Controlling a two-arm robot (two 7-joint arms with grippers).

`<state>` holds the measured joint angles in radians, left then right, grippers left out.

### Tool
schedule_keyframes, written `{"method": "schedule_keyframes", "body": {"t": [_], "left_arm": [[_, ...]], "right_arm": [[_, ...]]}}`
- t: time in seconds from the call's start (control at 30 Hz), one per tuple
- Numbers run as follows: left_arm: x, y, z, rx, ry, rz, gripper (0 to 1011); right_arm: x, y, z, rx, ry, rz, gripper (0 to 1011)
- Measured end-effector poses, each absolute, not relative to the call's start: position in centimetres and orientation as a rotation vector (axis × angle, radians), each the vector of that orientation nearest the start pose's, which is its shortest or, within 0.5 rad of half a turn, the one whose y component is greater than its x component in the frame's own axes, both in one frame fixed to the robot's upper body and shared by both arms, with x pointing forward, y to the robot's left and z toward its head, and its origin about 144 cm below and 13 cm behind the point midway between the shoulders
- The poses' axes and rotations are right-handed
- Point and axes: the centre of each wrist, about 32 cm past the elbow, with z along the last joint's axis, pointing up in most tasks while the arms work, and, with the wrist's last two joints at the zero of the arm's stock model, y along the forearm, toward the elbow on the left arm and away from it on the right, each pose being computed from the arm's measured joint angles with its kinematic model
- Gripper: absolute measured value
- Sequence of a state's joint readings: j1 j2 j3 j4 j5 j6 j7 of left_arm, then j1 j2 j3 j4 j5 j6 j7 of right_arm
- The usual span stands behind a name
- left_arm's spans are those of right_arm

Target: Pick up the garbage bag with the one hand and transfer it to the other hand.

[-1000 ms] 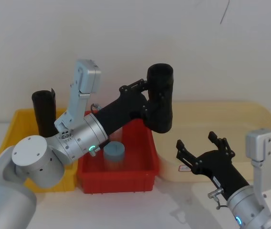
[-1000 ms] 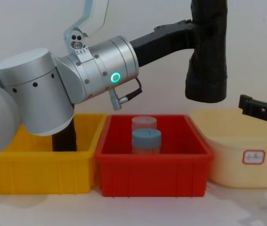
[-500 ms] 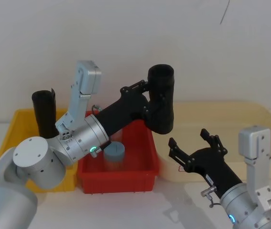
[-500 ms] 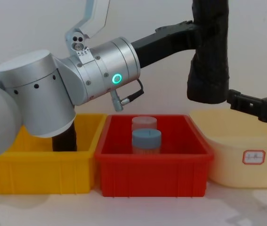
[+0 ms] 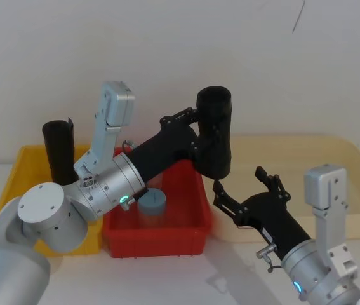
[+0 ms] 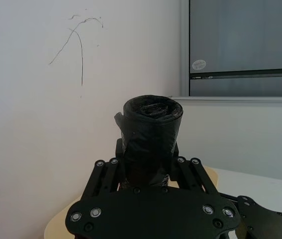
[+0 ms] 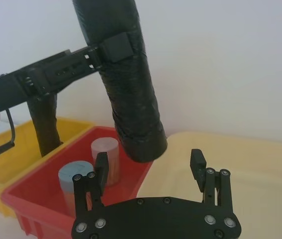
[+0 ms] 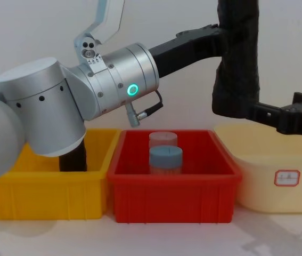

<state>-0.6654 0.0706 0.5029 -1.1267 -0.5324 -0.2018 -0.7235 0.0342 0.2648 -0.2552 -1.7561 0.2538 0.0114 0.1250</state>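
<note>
While upright in tight fingers of left gripper, garbage bag; right gripper fingers wide nearby.

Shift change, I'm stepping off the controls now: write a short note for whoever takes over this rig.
Left gripper: shut on the garbage bag, holding it upright in the air above where the red bin meets the cream tub.
Right gripper: open, just below and right of the bag's lower end, not gripping it.
Done: bag picked up.
Left to do: close the right gripper on the bag, then open the left.
</note>
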Motion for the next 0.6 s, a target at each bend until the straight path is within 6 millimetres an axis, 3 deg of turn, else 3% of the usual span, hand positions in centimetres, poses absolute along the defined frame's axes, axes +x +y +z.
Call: {"method": "schedule_keyframes", "body": {"t": [0.6], "left_arm": [[60.7, 11.7, 125.3, -0.34, -0.16, 0.429, 447]], "right_arm": [[47.1, -19.9, 119.8, 0.109, -0.144, -1.12, 1002]]}}
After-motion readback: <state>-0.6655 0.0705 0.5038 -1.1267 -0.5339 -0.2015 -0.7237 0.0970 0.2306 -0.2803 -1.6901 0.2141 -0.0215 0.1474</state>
